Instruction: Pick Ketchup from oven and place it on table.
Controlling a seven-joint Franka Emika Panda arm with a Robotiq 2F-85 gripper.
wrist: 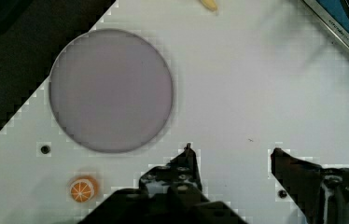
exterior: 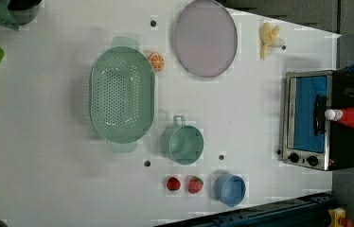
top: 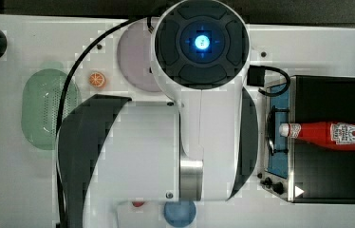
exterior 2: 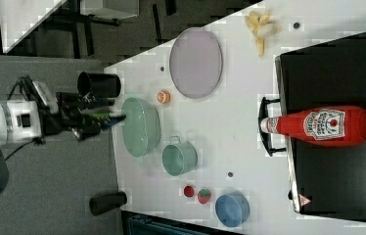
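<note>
The ketchup [top: 327, 134] is a red bottle with a white cap, lying on its side on top of the black oven [top: 327, 180]. Its cap reaches out over the oven's door handle. The left view shows the ketchup [exterior: 352, 117] above the oven's [exterior: 307, 118] blue glass front, and the right view shows the ketchup [exterior 2: 323, 126] across the oven's [exterior 2: 337, 73] roof. My gripper [wrist: 232, 154] is open with nothing between its fingers [wrist: 189, 161], high over the white table [wrist: 256, 84]. The top view has the gripper [exterior 2: 118, 117] over the middle of the table, between the colander and the oven.
On the table [exterior: 33, 142] stand a green colander [exterior: 122, 94], a purple plate [exterior: 205, 38], a teal pot [exterior: 182, 144] and a blue bowl [exterior: 229, 189]. Two strawberries [exterior: 173, 183], an orange slice [exterior: 156, 61] and bananas [exterior: 269, 39] lie around them. The arm [top: 199, 118] covers the middle of the top view.
</note>
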